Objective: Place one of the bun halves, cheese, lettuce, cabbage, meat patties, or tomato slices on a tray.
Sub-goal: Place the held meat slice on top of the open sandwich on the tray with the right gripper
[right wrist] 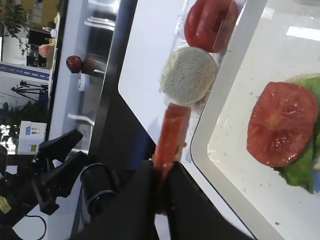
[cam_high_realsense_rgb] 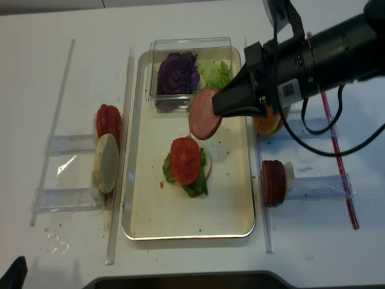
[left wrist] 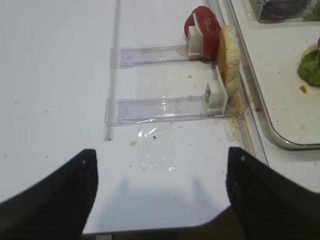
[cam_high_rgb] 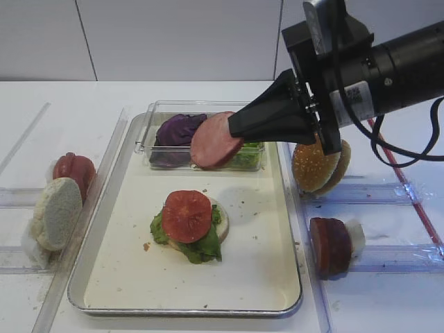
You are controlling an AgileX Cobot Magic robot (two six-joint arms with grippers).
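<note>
My right gripper (cam_high_rgb: 234,129) is shut on the rim of a meat patty (cam_high_rgb: 216,141), which hangs tilted above the far part of the tray (cam_high_rgb: 257,267). In the right wrist view the patty (right wrist: 170,134) shows edge-on between the black fingers. On the tray lies a stack: a tomato slice (cam_high_rgb: 186,216) on lettuce (cam_high_rgb: 205,247) on a pale bun half (cam_high_rgb: 223,227). The clear box at the tray's far end holds purple cabbage (cam_high_rgb: 180,130). Cheese is out of view. My left gripper (left wrist: 160,197) stands open over bare table, front left, holding nothing.
Left of the tray, clear racks hold tomato slices (cam_high_rgb: 73,171) and a pale bun half (cam_high_rgb: 57,213). On the right, racks hold sesame bun halves (cam_high_rgb: 316,166) and meat patties (cam_high_rgb: 331,245). A red strip (cam_high_rgb: 409,194) runs along the far right.
</note>
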